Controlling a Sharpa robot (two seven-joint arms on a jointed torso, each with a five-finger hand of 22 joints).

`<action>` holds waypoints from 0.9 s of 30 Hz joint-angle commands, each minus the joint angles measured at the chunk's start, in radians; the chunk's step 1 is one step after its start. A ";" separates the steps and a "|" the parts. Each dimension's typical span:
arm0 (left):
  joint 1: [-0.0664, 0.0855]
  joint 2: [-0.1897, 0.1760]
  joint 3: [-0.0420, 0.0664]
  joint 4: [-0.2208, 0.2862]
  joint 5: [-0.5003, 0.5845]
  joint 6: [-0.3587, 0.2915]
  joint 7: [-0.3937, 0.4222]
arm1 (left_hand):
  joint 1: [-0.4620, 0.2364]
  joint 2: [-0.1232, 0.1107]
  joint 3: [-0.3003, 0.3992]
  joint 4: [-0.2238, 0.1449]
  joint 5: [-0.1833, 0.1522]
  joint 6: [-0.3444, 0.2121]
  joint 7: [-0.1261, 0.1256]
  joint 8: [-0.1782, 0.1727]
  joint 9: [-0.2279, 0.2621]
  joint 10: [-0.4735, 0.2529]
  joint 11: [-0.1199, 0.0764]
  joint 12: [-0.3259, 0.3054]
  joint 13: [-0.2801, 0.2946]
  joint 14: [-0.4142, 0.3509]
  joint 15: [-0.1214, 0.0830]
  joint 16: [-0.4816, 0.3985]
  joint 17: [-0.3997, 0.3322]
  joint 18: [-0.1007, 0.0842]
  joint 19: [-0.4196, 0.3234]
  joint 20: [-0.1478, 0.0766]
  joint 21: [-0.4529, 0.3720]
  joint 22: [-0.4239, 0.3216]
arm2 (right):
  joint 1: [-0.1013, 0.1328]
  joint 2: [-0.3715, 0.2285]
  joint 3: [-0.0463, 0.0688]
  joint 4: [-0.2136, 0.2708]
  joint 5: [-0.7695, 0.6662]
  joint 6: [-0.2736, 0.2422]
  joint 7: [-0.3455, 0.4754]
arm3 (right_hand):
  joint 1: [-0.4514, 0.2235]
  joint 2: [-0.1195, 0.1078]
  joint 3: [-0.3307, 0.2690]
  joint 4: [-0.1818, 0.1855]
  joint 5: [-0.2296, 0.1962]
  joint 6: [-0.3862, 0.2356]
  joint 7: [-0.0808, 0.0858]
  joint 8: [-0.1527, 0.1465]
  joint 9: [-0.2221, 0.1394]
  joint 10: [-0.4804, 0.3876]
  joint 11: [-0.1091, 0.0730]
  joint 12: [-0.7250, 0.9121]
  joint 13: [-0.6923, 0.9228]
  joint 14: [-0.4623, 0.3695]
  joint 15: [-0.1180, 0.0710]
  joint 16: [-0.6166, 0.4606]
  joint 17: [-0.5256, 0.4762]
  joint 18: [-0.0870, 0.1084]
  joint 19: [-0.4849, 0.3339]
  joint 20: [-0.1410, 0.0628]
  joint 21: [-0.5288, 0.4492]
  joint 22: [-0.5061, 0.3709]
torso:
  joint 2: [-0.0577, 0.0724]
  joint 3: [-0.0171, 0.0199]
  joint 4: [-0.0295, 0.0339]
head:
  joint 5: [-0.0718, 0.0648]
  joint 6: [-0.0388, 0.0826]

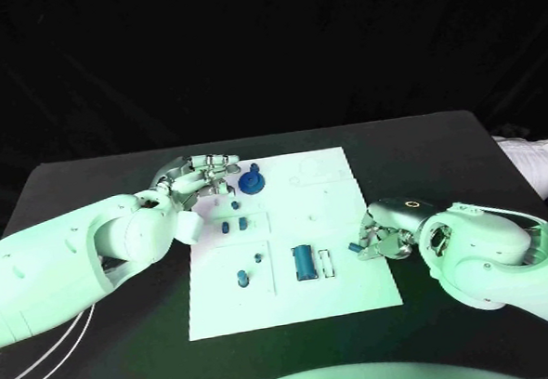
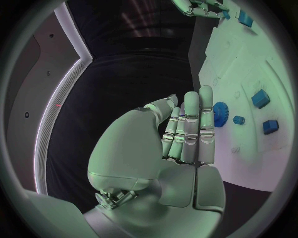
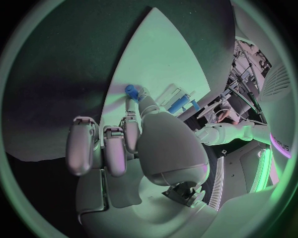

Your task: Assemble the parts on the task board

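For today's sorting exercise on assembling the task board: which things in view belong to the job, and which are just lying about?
Job: task board, blue gear, blue cylinder, small blue part by the right hand, left hand beside the gear.
Lying about: white bundle past the table's right edge, white cables at its left.

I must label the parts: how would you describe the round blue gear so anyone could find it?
On the white task board, look at the far end by the left hand. The gear sits beside its fingertips, the one toothed disc; other blue parts are small blocks or cylinders.
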 commanded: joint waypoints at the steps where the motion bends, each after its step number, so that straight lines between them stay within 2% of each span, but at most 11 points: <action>1: 0.000 0.000 0.001 0.000 -0.003 0.012 0.012 | 0.001 0.000 -0.003 -0.001 0.004 -0.004 0.031 0.006 0.001 -0.005 0.001 0.005 -0.001 -0.006 -0.002 0.003 -0.001 0.011 -0.005 0.005 0.002 0.001 | -0.015 0.004 -0.013 -0.014 -0.028 0.131 -0.029 | 0.047 0.035 0.010 -0.003 0.009 0.007 0.002 -0.001 -0.008 0.001 -0.008 -0.013 -0.205 0.087 -0.006 0.000 0.195 -0.005 0.000 -0.002 0.002 -0.004 | 0.000 -0.0005 0.0000 | -0.001 0.001; 4: 0.000 0.000 0.001 -0.001 -0.003 0.011 0.013 | 0.001 0.000 -0.003 -0.001 0.004 -0.005 0.031 0.007 0.001 -0.006 0.001 0.006 -0.001 -0.006 -0.002 0.004 -0.001 0.011 -0.005 0.006 0.002 0.001 | -0.016 0.007 -0.013 -0.014 -0.032 0.138 -0.034 | 0.043 0.027 0.031 -0.005 0.037 0.008 0.002 -0.005 -0.008 -0.001 -0.008 -0.015 -0.206 0.087 -0.006 -0.001 0.195 -0.005 0.000 -0.002 0.002 -0.003 | 0.000 -0.0001 -0.0006 | -0.001 0.000; 7: 0.000 0.000 0.001 -0.001 -0.003 0.011 0.013 | 0.001 0.000 -0.003 -0.001 0.004 -0.005 0.031 0.007 0.001 -0.006 0.001 0.006 -0.001 -0.006 -0.002 0.004 -0.001 0.011 -0.005 0.006 0.002 0.001 | -0.016 0.007 -0.013 -0.011 -0.025 0.116 -0.035 | 0.044 0.027 0.057 -0.009 0.076 0.012 0.000 -0.006 -0.007 0.001 -0.010 -0.013 -0.204 0.088 -0.008 0.001 0.197 -0.006 0.001 -0.003 0.003 0.000 | 0.000 0.0004 -0.0002 | 0.000 0.000; 11: 0.000 0.000 0.001 -0.002 -0.003 0.011 0.014 | 0.002 0.000 -0.002 -0.002 0.004 -0.005 0.030 0.008 0.001 -0.006 0.001 0.007 -0.001 -0.006 -0.002 0.004 -0.002 0.012 -0.005 0.005 0.002 0.001 | -0.016 0.003 -0.013 -0.001 0.028 0.039 -0.034 | 0.048 0.033 0.105 -0.016 0.100 0.012 -0.001 -0.009 -0.005 0.005 -0.012 -0.008 -0.199 0.089 -0.010 0.003 0.201 -0.007 0.005 -0.005 0.008 0.008 | 0.000 0.0011 -0.0002 | 0.000 -0.002; 13: 0.000 0.000 0.000 -0.002 -0.003 0.011 0.014 | 0.002 0.000 -0.002 -0.002 0.004 -0.005 0.030 0.008 0.001 -0.006 0.001 0.007 -0.001 -0.006 -0.002 0.004 -0.002 0.012 -0.005 0.005 0.002 0.001 | -0.016 0.000 -0.013 0.007 0.077 -0.009 -0.033 | 0.042 0.027 0.130 -0.018 0.106 0.012 0.000 -0.009 -0.002 0.005 -0.011 -0.009 -0.200 0.089 -0.009 0.003 0.202 -0.007 0.006 -0.006 0.009 0.010 | -0.001 0.0010 0.0003 | 0.001 -0.003; 16: 0.000 0.000 0.000 -0.002 -0.003 0.011 0.013 | 0.002 0.000 -0.002 -0.002 0.004 -0.005 0.030 0.008 0.001 -0.006 0.001 0.007 -0.001 -0.006 -0.002 0.004 -0.002 0.012 -0.005 0.005 0.002 0.001 | -0.015 -0.007 -0.012 0.020 0.159 -0.078 -0.027 | 0.014 0.005 0.187 -0.018 0.117 0.011 0.000 -0.011 0.004 0.006 -0.011 -0.010 -0.200 0.089 -0.008 0.003 0.201 -0.008 0.006 -0.004 0.010 0.012 | 0.000 0.0000 0.0010 | 0.001 -0.003; 19: 0.000 0.000 0.000 -0.002 -0.003 0.011 0.013 | 0.003 0.000 -0.001 -0.003 0.004 -0.005 0.030 0.009 0.001 -0.006 0.001 0.007 -0.001 -0.006 -0.002 0.004 -0.002 0.012 -0.005 0.005 0.002 0.002 | -0.013 -0.013 -0.011 0.032 0.236 -0.108 -0.015 | -0.011 -0.015 0.223 -0.015 0.124 0.009 0.001 -0.013 0.008 0.006 -0.008 -0.011 -0.200 0.089 -0.007 0.003 0.202 -0.008 0.006 -0.004 0.010 0.012 | 0.000 0.0004 0.0010 | 0.002 -0.002; 23: 0.000 0.000 0.000 -0.002 -0.003 0.011 0.013 | 0.003 0.000 -0.001 -0.004 0.004 -0.006 0.030 0.009 0.001 -0.006 0.000 0.007 -0.002 -0.007 -0.003 0.004 -0.002 0.012 -0.005 0.005 0.002 0.002 | -0.009 -0.016 -0.010 0.045 0.316 -0.131 0.001 | -0.065 -0.045 0.232 0.009 0.153 0.011 0.003 -0.015 0.011 0.008 -0.008 -0.009 -0.199 0.089 -0.006 0.004 0.203 -0.008 0.005 -0.002 0.010 0.013 | 0.000 0.0000 0.0005 | 0.004 -0.003; 27: 0.000 0.000 0.000 -0.001 -0.003 0.010 0.013 | 0.003 0.000 -0.001 -0.004 0.004 -0.006 0.030 0.009 0.001 -0.006 0.000 0.007 -0.002 -0.007 -0.003 0.004 -0.002 0.012 -0.005 0.005 0.002 0.002 | -0.006 -0.011 -0.010 0.051 0.344 -0.155 0.015 | -0.105 -0.065 0.230 0.031 0.159 0.015 0.004 -0.015 0.014 0.011 -0.007 -0.005 -0.196 0.090 -0.005 0.006 0.206 -0.008 0.006 -0.002 0.011 0.016 | 0.001 0.0002 0.0001 | 0.004 -0.002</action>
